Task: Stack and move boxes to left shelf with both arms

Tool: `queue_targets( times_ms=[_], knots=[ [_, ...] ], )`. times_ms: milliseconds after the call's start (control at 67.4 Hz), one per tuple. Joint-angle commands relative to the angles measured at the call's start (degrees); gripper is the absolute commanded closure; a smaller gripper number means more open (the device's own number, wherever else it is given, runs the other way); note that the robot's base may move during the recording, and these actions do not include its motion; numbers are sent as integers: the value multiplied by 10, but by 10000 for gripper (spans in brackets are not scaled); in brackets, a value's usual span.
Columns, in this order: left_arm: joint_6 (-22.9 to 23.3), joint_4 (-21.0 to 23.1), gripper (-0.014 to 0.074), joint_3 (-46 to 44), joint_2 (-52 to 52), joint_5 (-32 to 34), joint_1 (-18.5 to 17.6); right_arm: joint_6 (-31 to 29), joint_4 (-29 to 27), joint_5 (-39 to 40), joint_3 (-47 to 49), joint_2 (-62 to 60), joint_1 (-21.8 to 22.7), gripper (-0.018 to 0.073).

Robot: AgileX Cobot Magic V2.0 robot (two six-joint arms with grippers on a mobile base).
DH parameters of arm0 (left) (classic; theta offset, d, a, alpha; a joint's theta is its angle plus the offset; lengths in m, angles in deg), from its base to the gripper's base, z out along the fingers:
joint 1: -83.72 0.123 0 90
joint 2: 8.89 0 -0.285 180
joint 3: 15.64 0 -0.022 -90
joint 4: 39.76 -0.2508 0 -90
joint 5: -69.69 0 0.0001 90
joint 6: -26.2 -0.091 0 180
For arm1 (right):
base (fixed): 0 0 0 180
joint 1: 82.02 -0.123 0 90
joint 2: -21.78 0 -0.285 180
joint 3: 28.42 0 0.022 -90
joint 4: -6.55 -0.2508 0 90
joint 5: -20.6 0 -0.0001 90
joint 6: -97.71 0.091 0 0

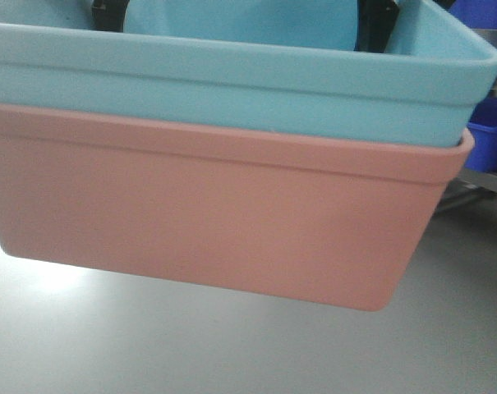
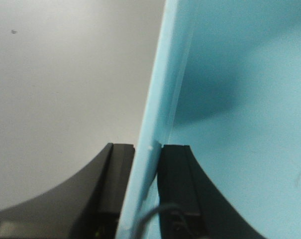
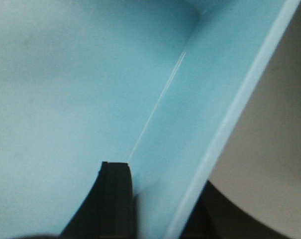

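The light blue box (image 1: 232,82) sits nested inside the salmon pink box (image 1: 215,213). The stack fills the front view and hangs slightly tilted above the grey floor. My left gripper (image 1: 108,12) reaches into the stack's left end and my right gripper (image 1: 378,20) into its right end. In the left wrist view my left gripper (image 2: 148,157) is shut on the light blue box's wall (image 2: 155,99), one finger on each side. In the right wrist view my right gripper (image 3: 160,199) clamps the opposite wall (image 3: 210,109) the same way. The left shelf is out of view.
Dark blue glossy bins (image 1: 488,135) stand at the far right behind the stack, with a strip of metal framing (image 1: 470,193) under them. The grey floor stretches below and in front of the held boxes.
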Motion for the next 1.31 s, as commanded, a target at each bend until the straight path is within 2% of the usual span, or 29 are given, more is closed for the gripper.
queue_targets(
  times_ms=[0, 1291],
  knots=[
    [-2, 4, 605, -27, 20, 156, -19, -16, -53, 150, 31, -23, -20, 503],
    [-2, 5, 605, -27, 20, 157, -19, -16, -53, 150, 31, -23, -20, 503]
  ],
)
